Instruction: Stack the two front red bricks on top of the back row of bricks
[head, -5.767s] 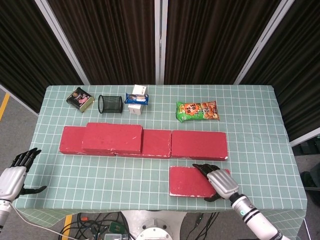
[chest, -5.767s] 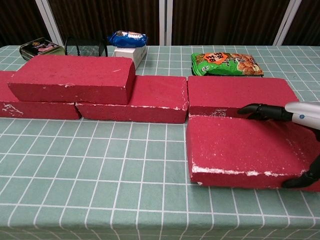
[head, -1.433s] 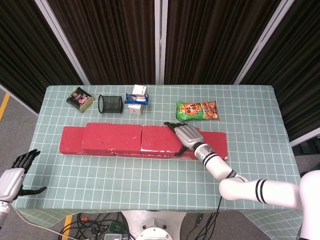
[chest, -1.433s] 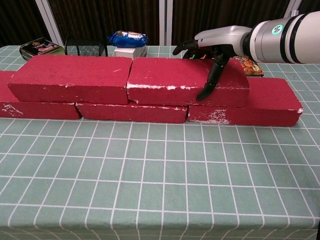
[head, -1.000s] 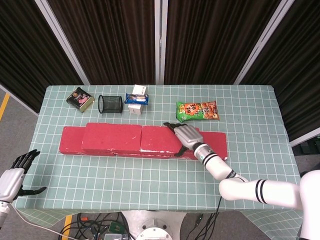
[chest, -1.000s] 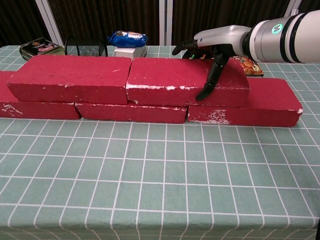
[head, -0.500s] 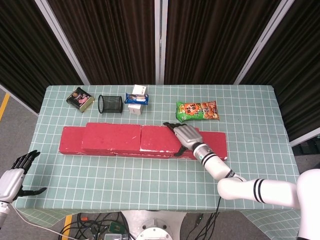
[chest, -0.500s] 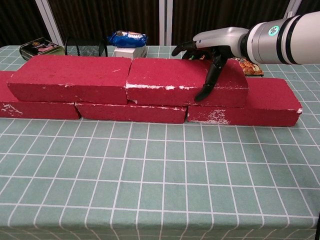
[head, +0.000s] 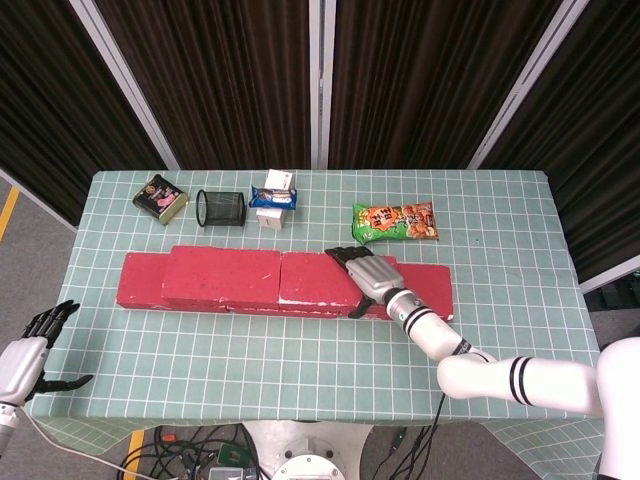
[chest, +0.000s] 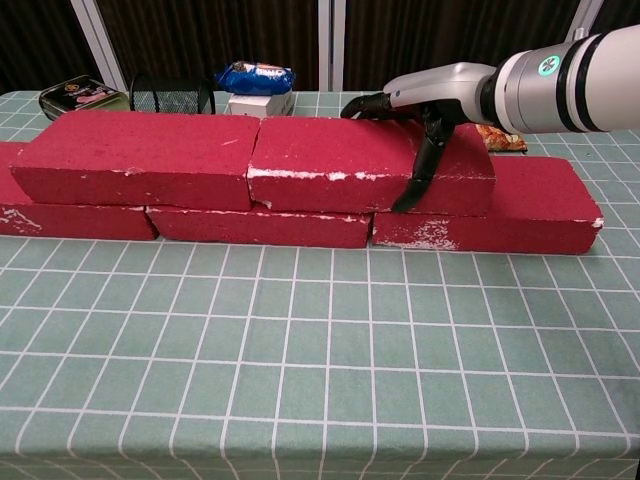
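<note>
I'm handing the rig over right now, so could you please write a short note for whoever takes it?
Right hand: open, still on the second stacked brick, which sits on the back row beside the first stacked brick.
Left hand: open, off the table's front left corner, holding nothing.
Done: both bricks are up.
Left: pull the right hand back.

The right hand (head: 368, 275) lay just right of the frame's centre in the head view, palm down, dark fingers (chest: 362, 105) reaching up-left and the thumb hooked downward. Its white forearm ran toward the lower right corner. The left hand (head: 28, 352) hung at the lower left edge, fingers apart, apparently holding nothing.
</note>
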